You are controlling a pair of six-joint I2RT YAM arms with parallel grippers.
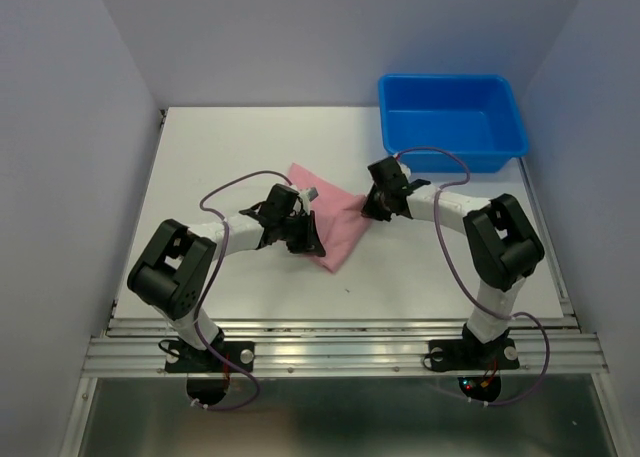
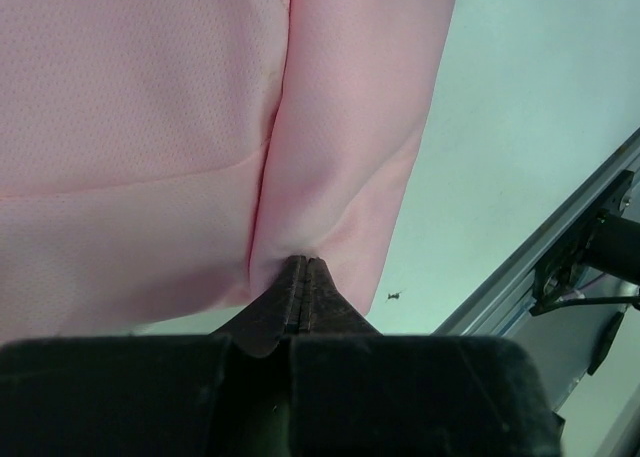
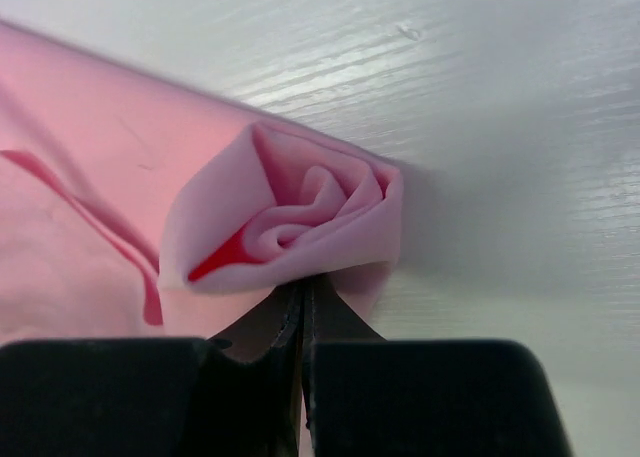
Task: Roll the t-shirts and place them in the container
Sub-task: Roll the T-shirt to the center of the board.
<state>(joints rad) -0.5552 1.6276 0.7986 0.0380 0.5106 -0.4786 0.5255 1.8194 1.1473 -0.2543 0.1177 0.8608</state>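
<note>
Left and right jaws pinch the partly rolled t-shirt (image 1: 335, 232).

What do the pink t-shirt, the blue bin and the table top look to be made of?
The t-shirt: thin soft knit, matte; the left wrist view shows a fine pinhole weave and limp folds. The bin: likely moulded plastic, smooth, slight sheen, even blue, rounded rim. The table: hard white board, matte; faint grain-like lines in the right wrist view suggest painted or laminated wood, uncertain.

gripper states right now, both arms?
Left gripper: closed, pinching a folded edge of the pink t-shirt.
Right gripper: closed, pinching the rolled end of the pink t-shirt.
</note>
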